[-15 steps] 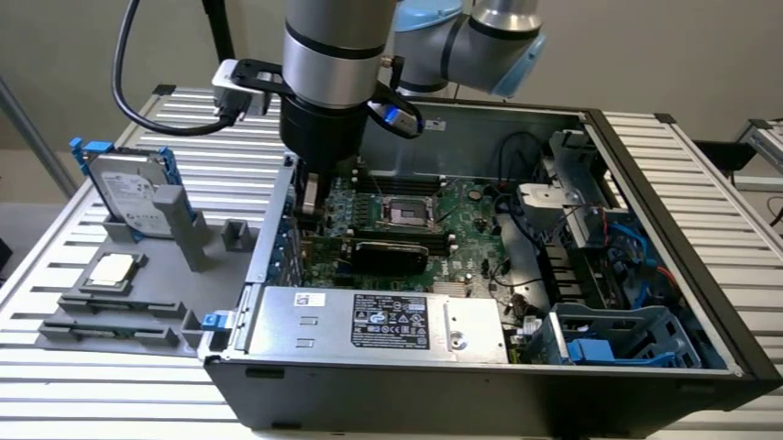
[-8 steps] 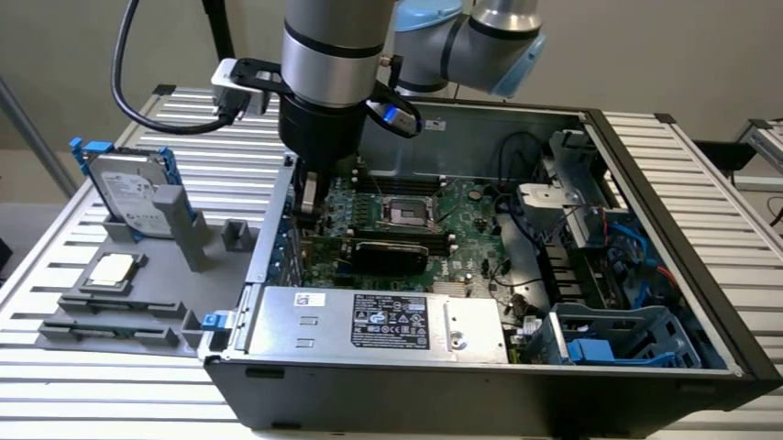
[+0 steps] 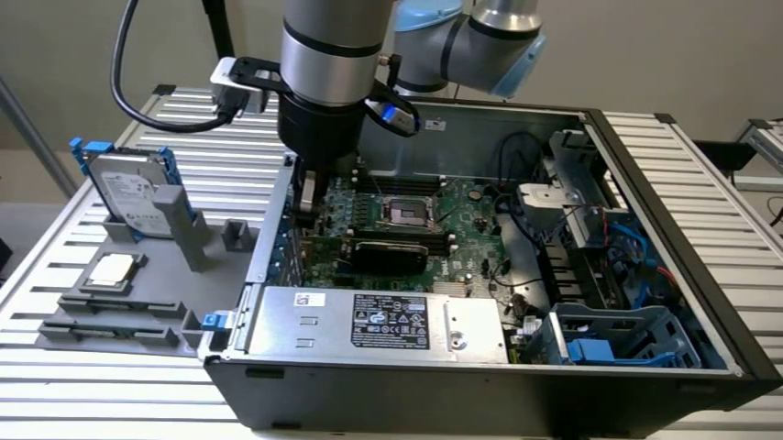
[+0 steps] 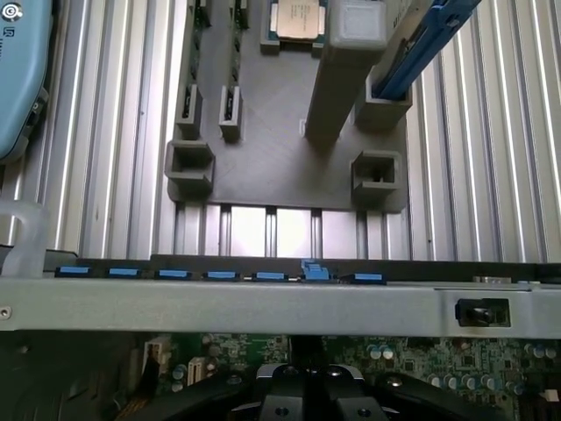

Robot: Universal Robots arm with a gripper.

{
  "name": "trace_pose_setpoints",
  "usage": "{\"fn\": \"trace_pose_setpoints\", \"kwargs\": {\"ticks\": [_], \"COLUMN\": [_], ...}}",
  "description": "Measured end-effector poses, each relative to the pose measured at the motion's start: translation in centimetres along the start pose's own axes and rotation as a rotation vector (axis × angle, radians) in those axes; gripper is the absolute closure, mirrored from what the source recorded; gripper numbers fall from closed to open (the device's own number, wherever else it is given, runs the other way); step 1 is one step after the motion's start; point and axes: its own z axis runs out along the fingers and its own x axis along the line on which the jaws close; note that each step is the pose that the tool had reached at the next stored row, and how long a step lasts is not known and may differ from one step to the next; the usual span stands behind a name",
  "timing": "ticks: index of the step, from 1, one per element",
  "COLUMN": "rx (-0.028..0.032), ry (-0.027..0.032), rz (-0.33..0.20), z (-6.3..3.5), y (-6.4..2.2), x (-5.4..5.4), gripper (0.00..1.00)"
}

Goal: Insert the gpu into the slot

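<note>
Slatted counter (image 3: 698,165), open case (image 3: 490,385): my claw (image 3: 308,197) clenched; gpu (image 3: 389,251) just beside it. I'd press evenly, card square.

We're seeing the gripper (image 3: 308,197) sitting low inside the open PC case (image 3: 685,302), tight vs the case wall on the exterior view's left. PSU (image 3: 380,321) is blocking the near side, drive cage (image 3: 618,335) and cables (image 3: 526,174) crowding the exterior view's right; room's staying open above the motherboard (image 3: 416,215).

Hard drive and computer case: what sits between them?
In the exterior view, a grey holder and small grey bracket stand between the hard drive and case.
</note>
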Motion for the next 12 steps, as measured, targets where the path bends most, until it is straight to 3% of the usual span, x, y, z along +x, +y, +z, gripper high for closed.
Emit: {"fn": "trace_pose_setpoints", "kwargs": {"ticks": [12], "rx": [-0.0016], "ry": [-0.0007], "rz": [0.0], "z": [0.01], "y": [0.05], "x": [-0.33], "gripper": [0.89]}}
